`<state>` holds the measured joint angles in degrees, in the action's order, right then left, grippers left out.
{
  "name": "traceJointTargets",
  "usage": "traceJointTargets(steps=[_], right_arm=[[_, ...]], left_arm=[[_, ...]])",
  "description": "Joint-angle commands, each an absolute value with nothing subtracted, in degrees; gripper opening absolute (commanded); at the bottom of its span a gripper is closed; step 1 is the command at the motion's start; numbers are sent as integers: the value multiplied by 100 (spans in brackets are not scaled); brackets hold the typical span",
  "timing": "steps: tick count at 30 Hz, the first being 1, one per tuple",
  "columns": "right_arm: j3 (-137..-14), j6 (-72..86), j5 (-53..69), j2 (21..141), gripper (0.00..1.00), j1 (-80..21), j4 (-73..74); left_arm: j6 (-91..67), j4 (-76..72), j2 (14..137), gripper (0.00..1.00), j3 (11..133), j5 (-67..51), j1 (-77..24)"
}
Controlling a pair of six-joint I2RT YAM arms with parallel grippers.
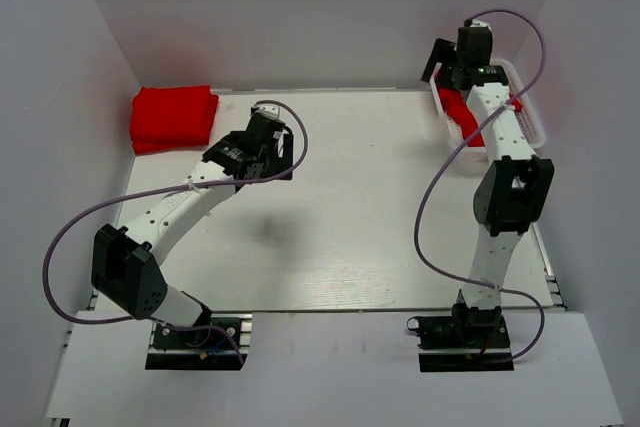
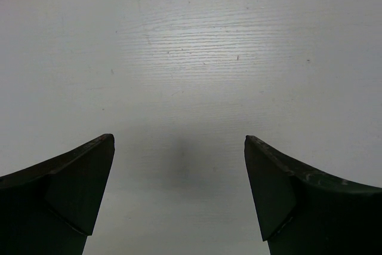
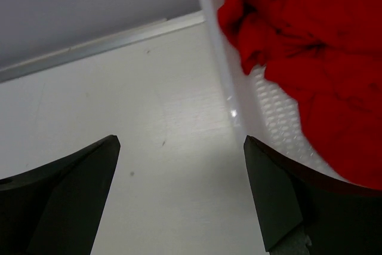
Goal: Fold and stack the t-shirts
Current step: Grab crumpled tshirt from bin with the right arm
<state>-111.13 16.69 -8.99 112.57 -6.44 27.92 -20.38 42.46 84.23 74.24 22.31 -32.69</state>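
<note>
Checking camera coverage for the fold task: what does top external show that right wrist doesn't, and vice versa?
Top external only: the folded stack of red t-shirts at the far left corner, and the left arm over the bare middle of the table. Right wrist only: the mesh of the white basket's wall up close, and the right gripper with jaws open, nothing between them. Both: the basket at the table's far right and the crumpled red t-shirt in it.
</note>
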Motion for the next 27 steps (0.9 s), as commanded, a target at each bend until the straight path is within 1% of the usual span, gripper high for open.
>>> traceJointTargets(steps=[1, 4, 10, 13, 15, 17, 18, 22, 24, 26, 27], right_arm=[[-12188, 1529, -853, 11908, 90, -151, 3252], [-12349, 1486, -713, 12260, 90, 253, 2719], [-12427, 1502, -422, 12875, 90, 465, 1541], [-12568, 1739, -97, 13121, 90, 536, 1039], [-12656, 1906, 333, 13376, 90, 597, 704], [-12691, 2039, 632, 13596, 90, 598, 291], [-12761, 2248, 842, 13832, 84, 615, -128], [-12955, 2434, 765, 14176, 84, 624, -395], [-12981, 2636, 668, 14317, 73, 650, -597], [-13069, 2751, 694, 14484, 70, 659, -659], [-13087, 2838, 703, 14519, 70, 668, -668]], left_arm=[[-1864, 3956, 8350, 100, 7655, 2030, -3243], [-1706, 3701, 8350, 100, 7542, 2030, -3243], [-1530, 3498, 8692, 100, 7734, 1872, -3243], [-1529, 3550, 8973, 100, 7866, 1925, -3243], [-1529, 3551, 9166, 100, 7918, 1925, -3243], [-1529, 3551, 9281, 100, 7919, 1767, -3243], [-1529, 3455, 9438, 100, 7980, 1566, -3243], [-1477, 3401, 9510, 100, 7980, 1503, -3190], [-1477, 3454, 9510, 100, 8033, 1503, -3190], [-1477, 3454, 9510, 100, 8033, 1573, -3190], [-1477, 3454, 9510, 100, 8033, 1573, -3190]])
